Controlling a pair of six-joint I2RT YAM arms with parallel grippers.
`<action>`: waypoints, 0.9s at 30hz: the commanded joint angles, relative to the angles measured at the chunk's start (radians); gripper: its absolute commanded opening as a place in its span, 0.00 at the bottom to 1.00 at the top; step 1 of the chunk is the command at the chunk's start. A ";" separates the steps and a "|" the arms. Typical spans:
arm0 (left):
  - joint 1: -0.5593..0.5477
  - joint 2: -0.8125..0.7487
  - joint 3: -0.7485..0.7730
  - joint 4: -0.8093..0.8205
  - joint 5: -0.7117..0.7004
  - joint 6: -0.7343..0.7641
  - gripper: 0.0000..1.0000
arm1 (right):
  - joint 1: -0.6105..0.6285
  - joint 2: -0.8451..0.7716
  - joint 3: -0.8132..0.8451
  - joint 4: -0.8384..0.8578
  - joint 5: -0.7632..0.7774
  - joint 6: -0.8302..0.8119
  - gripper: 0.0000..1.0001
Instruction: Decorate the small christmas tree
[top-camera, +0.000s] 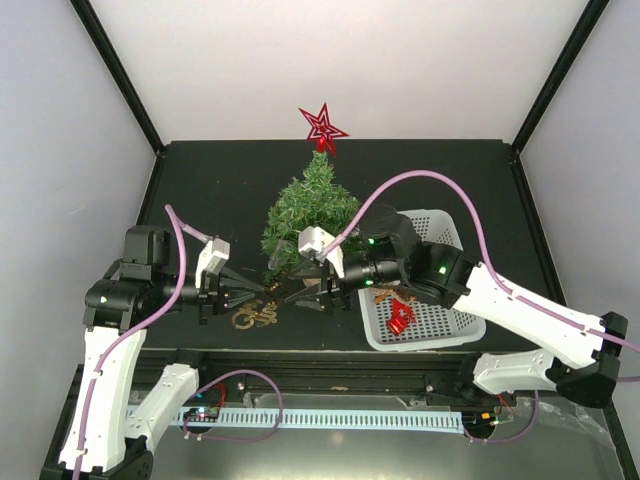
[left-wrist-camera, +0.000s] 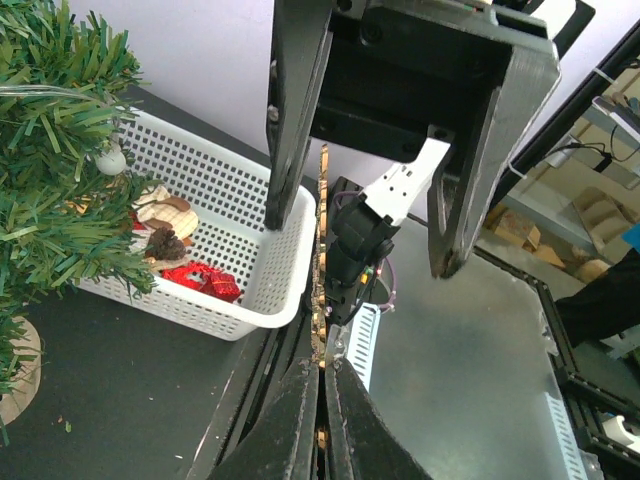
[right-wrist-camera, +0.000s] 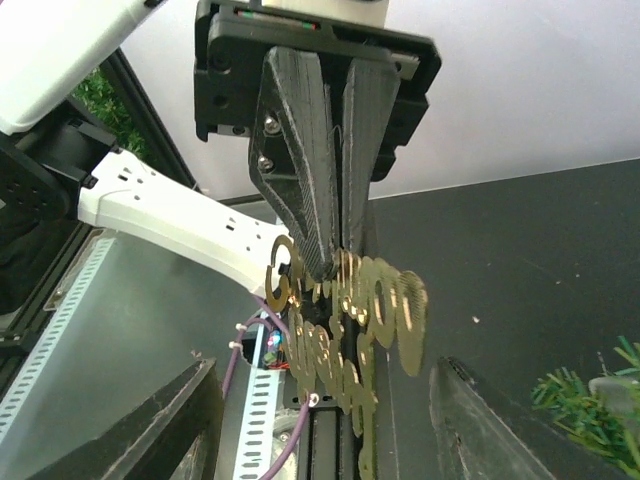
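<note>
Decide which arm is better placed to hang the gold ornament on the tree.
Left. The left gripper is shut on the gold ornament, near the tree; the right gripper is open and empty.

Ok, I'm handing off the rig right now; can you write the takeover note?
Left end effector: shut on the gold script ornament, held high in front of the small christmas tree.
Right end effector: open, facing that ornament, holding nothing.
Done: red star sits on the treetop.
To do: hang the gold ornament. The white basket beside the tree holds a red ornament, a pine cone and wooden pieces.
</note>
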 joint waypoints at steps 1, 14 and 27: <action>-0.007 -0.005 0.041 -0.019 0.025 0.020 0.01 | 0.026 0.030 0.027 0.020 -0.006 0.015 0.57; -0.009 -0.023 0.030 -0.019 0.023 0.025 0.02 | 0.050 0.078 0.040 0.061 0.018 0.033 0.25; -0.019 -0.035 0.053 -0.055 -0.005 0.086 0.40 | 0.052 0.023 0.017 0.101 0.048 0.087 0.01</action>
